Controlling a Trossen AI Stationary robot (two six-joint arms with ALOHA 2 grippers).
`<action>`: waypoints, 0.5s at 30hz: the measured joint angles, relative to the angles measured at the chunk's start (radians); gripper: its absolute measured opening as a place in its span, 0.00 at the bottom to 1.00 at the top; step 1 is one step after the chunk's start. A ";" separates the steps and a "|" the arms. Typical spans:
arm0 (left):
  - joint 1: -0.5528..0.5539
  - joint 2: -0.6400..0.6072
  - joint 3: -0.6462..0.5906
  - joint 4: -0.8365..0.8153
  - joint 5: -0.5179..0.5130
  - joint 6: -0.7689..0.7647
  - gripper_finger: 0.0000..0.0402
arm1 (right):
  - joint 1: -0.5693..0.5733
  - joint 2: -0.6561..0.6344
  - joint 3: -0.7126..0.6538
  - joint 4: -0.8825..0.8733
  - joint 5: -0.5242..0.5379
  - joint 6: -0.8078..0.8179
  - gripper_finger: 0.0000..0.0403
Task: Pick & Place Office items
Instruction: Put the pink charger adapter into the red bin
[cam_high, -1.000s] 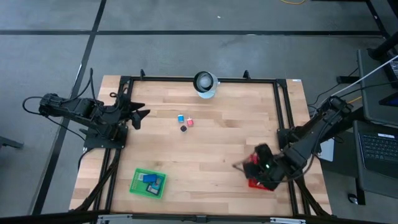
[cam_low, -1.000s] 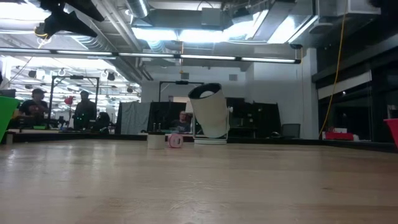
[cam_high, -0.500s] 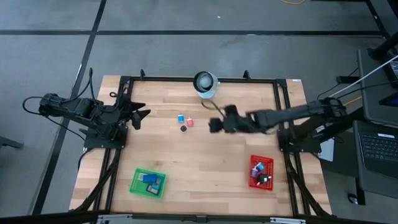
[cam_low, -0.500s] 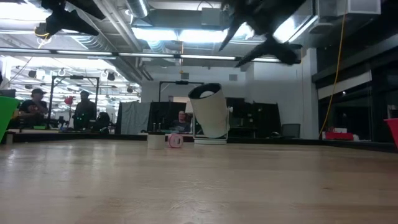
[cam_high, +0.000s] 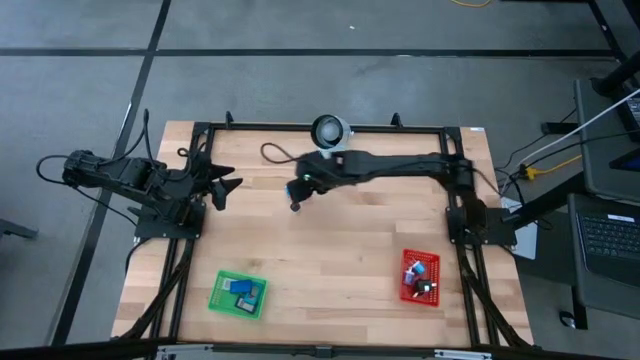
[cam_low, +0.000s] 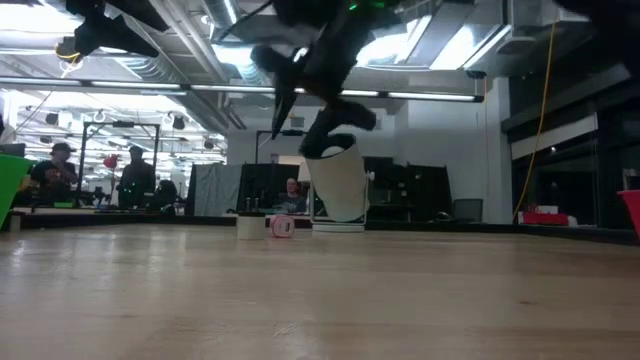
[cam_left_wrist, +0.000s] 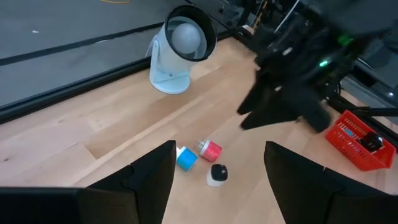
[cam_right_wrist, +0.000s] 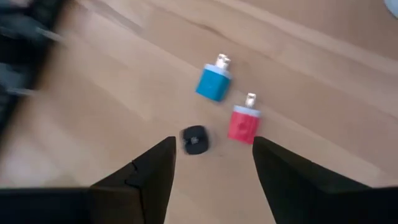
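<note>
Three tiny office items lie on the table's middle: a blue block (cam_right_wrist: 212, 83), a red block (cam_right_wrist: 242, 122) and a small black piece (cam_right_wrist: 195, 139). In the high view the black piece (cam_high: 296, 207) shows just clear of the arm. My right gripper (cam_right_wrist: 214, 171) hangs open above them, touching none; in the low view it (cam_low: 300, 90) is well off the tabletop. My left gripper (cam_high: 228, 190) waits open at the table's left edge, and its wrist view shows the same blue block (cam_left_wrist: 186, 158), red block (cam_left_wrist: 210, 150) and black piece (cam_left_wrist: 217, 174).
A white can-shaped object (cam_high: 330, 133) stands at the far edge, just behind the items. A red basket (cam_high: 420, 277) with several items sits near right, a green basket (cam_high: 238, 294) with items near left. Bare wood lies between them. People show in the room behind.
My right arm has swung fast from over the red basket at the near right, across the table toward the far left, and now reaches out over the three items in the middle. The items and baskets have stayed where they were.
</note>
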 joint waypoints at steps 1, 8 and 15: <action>0.000 0.000 0.000 0.000 0.003 0.003 0.60 | -0.004 0.037 0.047 -0.039 -0.002 -0.008 0.54; 0.000 0.000 0.000 -0.003 0.034 0.015 0.60 | -0.014 0.214 0.273 -0.201 -0.023 -0.063 0.54; 0.000 0.000 0.000 -0.006 0.042 0.033 0.60 | -0.023 0.258 0.295 -0.299 -0.022 -0.060 0.54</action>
